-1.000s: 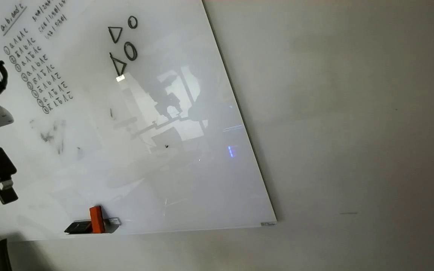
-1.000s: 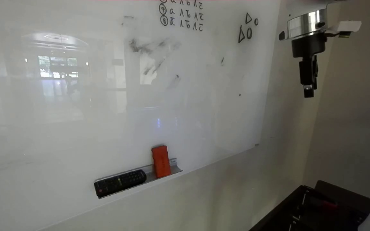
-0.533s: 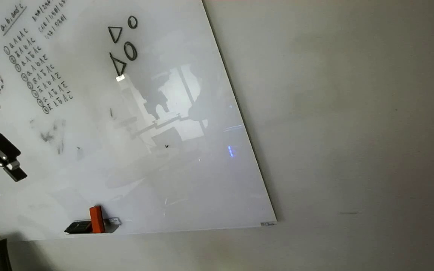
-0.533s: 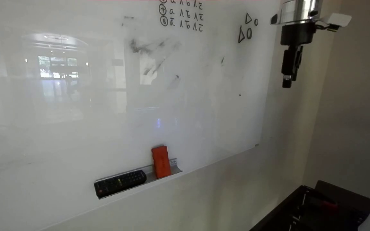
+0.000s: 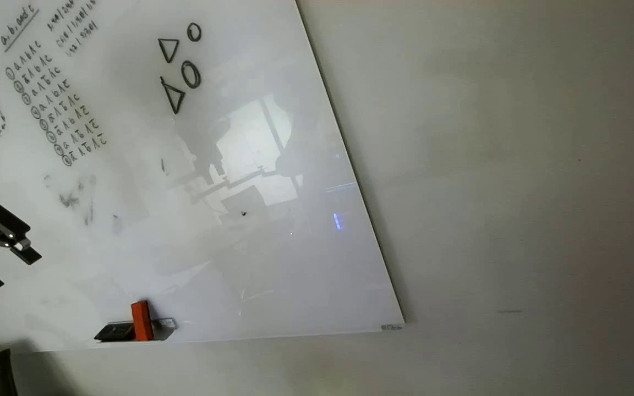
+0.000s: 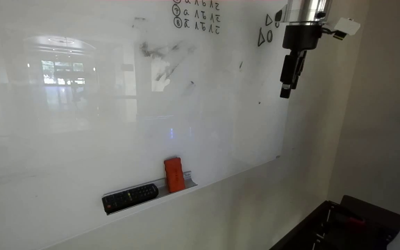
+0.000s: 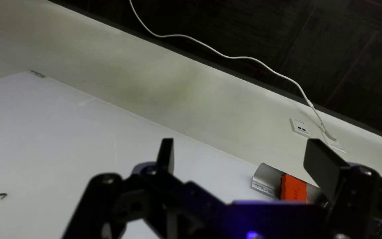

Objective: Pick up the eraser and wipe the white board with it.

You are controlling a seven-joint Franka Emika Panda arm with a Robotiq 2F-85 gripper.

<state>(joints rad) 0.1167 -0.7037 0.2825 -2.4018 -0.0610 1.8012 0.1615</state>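
Your gripper (image 6: 289,91) is spread wide. In an exterior view, the eraser (image 6: 174,174) stands at its 8 o'clock.

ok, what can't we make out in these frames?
Eraser: partly hidden in the wrist view by the gripper.
Remote: mostly hidden by the gripper in the wrist view.
White board: top cut off by the upper edge in both exterior views.
Number lines: too small and blurred in an exterior view.
Arm: cut off by picture edges in both exterior views.
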